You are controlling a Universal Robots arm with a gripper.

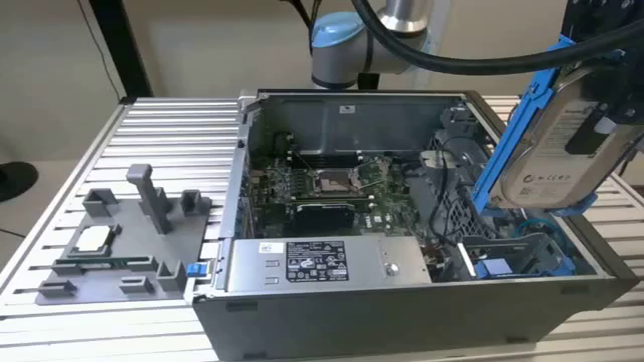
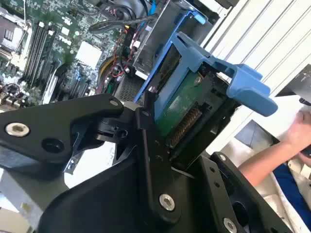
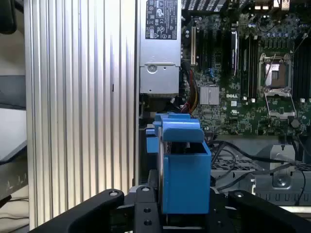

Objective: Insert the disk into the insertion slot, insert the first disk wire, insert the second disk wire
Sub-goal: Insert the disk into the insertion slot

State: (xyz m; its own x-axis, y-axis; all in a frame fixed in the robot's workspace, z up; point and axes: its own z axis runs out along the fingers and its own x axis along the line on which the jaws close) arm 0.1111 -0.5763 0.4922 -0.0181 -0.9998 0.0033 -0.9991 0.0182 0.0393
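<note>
**Above the case [image 1: 403, 320]: disk aloft, first step in hand**

Close at the wrist, gripper [image 2: 177, 133] clamped on the disk [image 1: 559, 143], blue carrier on edge, well clear of the insertion slot [image 1: 508, 256] beneath. Likely calls for squaring carrier to the blue rails. Slot mouth partly hidden behind the disk. Further in, disk wires not told apart among the cables [image 1: 440, 197].

Bright, even light; glare washes the ribbed table [image 2: 272, 43] white, while the case interior [image 1: 352, 121] lies dimmer.
</note>
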